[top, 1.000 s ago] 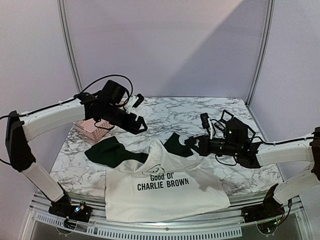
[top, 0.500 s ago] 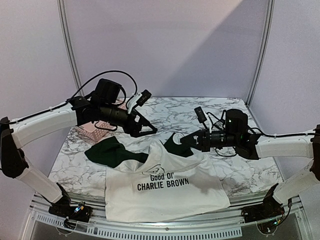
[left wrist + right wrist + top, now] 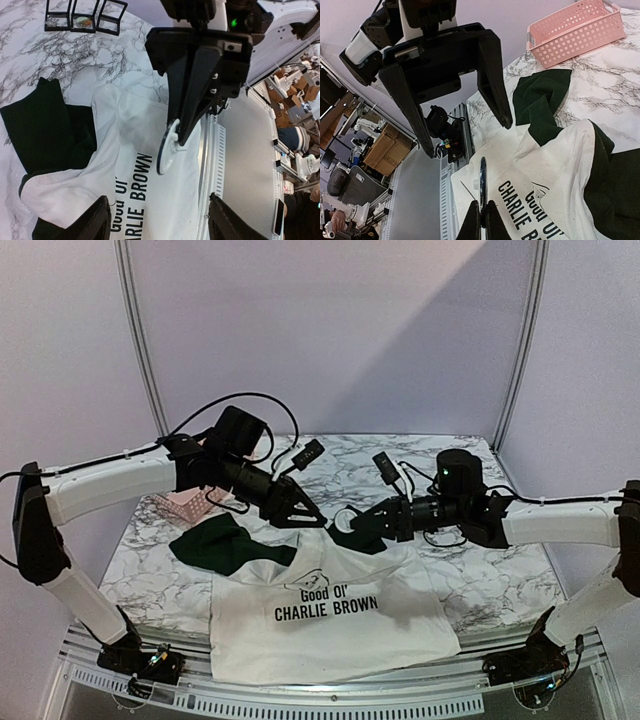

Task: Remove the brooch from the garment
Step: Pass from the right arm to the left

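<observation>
Marble table (image 3: 490, 585), with the white T-shirt (image 3: 330, 625) spread flat at its near edge, one green sleeve out to the left. Pink basket (image 3: 575, 32) at far left, half hidden behind the arm from above, plain from the right wrist. Wide-spread, unladen left gripper (image 3: 469, 137) just beside the right gripper (image 3: 176, 139), clenched on the round white brooch (image 3: 166, 150). Brooch clear of the shirt, above the chest print: edge-on from the right wrist, face shown from the left wrist and from above.

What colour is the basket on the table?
The basket is pink; the right wrist view shows it best.
</observation>
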Tool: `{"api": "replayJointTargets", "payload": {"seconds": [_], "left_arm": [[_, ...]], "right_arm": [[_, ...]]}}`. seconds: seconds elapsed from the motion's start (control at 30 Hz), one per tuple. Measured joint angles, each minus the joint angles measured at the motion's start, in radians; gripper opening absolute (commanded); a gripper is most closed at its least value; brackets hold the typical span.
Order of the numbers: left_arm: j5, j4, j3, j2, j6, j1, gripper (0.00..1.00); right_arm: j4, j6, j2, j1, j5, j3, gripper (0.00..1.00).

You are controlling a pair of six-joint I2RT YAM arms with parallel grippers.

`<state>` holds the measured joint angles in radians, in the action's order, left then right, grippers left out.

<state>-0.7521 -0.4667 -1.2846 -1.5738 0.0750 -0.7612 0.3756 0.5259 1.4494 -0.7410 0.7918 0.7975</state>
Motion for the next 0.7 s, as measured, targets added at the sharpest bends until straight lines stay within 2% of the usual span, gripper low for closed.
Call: {"api": "replayJointTargets", "payload": {"seconds": [0.3, 0.7], "left_arm": [[-0.019, -0.035, -0.02, -0.048, 0.003, -0.011, 0.56], [-0.035, -0.054, -0.03, -0.069, 0.01, -0.013, 0.32]], "right_arm": [[-0.016, -0.011, 0.029, -0.014, 0.015, 0.024, 0.0], [-0.031, -0.019, 0.053, -0.027, 0.032, 0.047, 0.0]]}}
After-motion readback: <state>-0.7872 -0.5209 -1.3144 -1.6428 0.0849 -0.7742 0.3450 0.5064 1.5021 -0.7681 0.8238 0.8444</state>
